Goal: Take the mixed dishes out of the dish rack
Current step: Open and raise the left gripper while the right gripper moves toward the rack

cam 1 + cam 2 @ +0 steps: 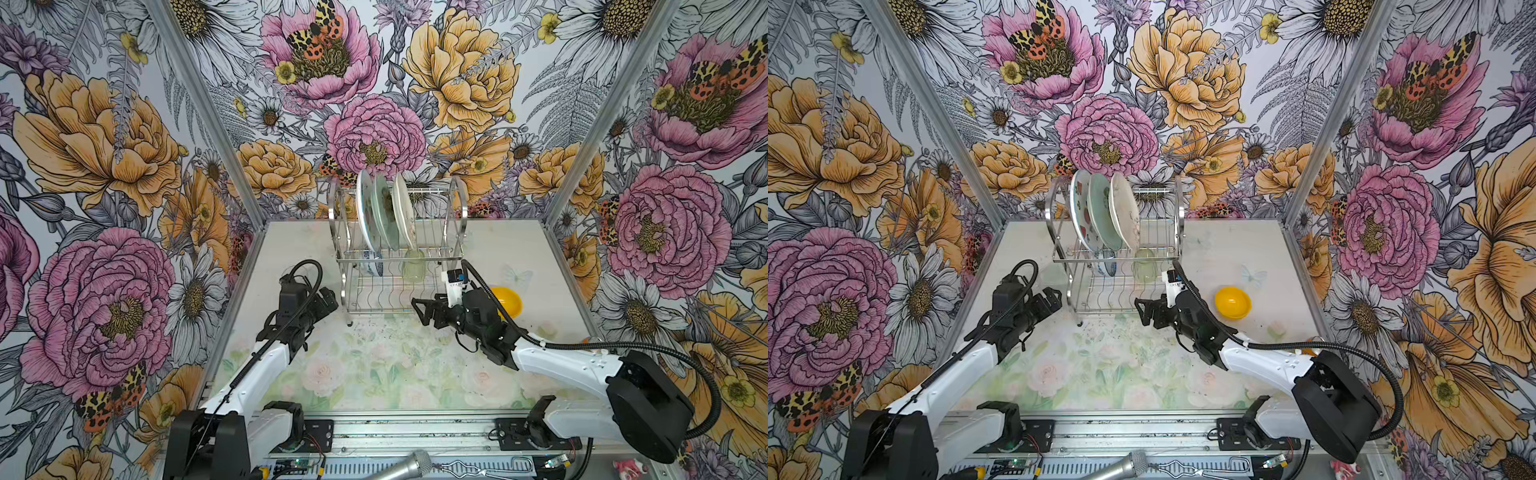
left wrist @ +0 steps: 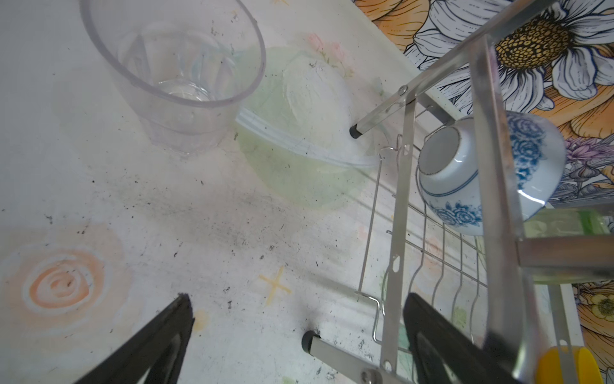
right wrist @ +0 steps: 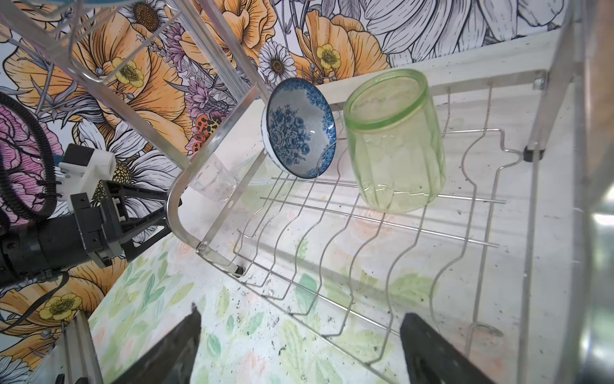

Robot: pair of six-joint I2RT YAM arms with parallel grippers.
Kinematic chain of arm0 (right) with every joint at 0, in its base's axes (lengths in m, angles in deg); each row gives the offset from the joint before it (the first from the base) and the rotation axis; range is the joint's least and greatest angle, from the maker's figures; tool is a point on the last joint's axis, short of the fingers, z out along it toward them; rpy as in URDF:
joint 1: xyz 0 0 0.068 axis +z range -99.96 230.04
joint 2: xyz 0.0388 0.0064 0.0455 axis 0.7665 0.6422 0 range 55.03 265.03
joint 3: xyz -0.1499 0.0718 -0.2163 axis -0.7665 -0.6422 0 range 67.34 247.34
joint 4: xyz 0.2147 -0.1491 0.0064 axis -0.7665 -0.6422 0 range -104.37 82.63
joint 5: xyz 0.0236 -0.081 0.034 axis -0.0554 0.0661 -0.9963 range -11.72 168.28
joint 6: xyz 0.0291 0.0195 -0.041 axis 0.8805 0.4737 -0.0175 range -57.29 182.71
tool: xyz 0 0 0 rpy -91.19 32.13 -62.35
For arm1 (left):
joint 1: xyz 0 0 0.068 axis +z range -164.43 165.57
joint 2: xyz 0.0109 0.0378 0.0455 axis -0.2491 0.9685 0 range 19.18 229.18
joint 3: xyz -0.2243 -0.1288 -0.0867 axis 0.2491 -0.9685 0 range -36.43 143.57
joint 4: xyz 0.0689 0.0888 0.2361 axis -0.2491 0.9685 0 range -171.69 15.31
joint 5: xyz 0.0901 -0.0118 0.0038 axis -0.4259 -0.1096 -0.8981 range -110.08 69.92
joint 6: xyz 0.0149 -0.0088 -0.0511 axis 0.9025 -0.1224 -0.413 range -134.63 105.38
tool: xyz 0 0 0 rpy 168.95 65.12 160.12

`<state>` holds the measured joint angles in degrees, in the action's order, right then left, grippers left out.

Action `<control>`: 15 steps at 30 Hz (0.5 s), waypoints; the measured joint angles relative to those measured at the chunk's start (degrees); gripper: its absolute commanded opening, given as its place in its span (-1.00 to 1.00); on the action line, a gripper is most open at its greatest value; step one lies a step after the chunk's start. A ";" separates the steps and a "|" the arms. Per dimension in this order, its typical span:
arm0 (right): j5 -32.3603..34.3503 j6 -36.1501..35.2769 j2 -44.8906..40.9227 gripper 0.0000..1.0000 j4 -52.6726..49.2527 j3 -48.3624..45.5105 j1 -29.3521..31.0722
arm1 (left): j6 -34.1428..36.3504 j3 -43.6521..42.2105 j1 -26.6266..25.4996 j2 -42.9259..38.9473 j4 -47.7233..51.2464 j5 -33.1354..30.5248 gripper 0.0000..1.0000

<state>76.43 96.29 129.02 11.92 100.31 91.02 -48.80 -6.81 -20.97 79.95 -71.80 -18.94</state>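
The dish rack (image 1: 457, 216) (image 1: 1177, 216) stands at the middle of the far edge of the surface (image 1: 374, 365) (image 1: 1100, 365). On its upper tier three plates stand on edge in a row toward the left end: the watermelon-print plate (image 1: 368, 216) (image 1: 1080, 208), the pale green plate (image 1: 385, 212) (image 1: 1102, 212) and the cream plate (image 1: 404, 212) (image 1: 1125, 210). On the lower tier the blue-and-white bowl (image 1: 372, 264) (image 3: 299, 133) stands on its rim at the left end, its inside turned toward the right end. Just beside it the green tumbler (image 1: 414, 266) (image 3: 395, 139) stands upright on the wires. The yellow bowl (image 1: 507, 301) (image 1: 1232, 302) sits on the surface, outside the rack, between the rack's right end and the surface's right edge. The clear glass (image 2: 176, 66) (image 3: 212, 181) stands upright on the surface, just beyond the rack's left end. The left gripper (image 1: 328, 301) (image 2: 299, 299) hangs near the rack's front left leg with its jaws spread wide and nothing between them. The right gripper (image 1: 419, 309) (image 3: 299, 316) is at the front of the lower tier, facing the bowl and the tumbler. It is also released and empty, and touches neither of them.
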 measured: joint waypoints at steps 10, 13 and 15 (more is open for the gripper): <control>6.73 -0.63 5.57 0.89 3.13 1.03 0.74 | -0.02 -2.23 -1.11 -2.84 -2.19 0.87 0.98; 7.72 -0.63 6.49 0.88 3.78 1.05 0.74 | -0.02 -3.15 -1.11 -3.06 -2.51 0.85 0.98; 8.13 -0.66 6.97 0.88 4.24 1.07 0.83 | -0.02 -3.85 -1.11 -3.13 -2.49 0.85 0.98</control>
<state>84.57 95.63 135.99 16.16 101.38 91.85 -48.82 -10.65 -22.09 76.82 -74.30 -18.08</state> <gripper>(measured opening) 0.940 0.987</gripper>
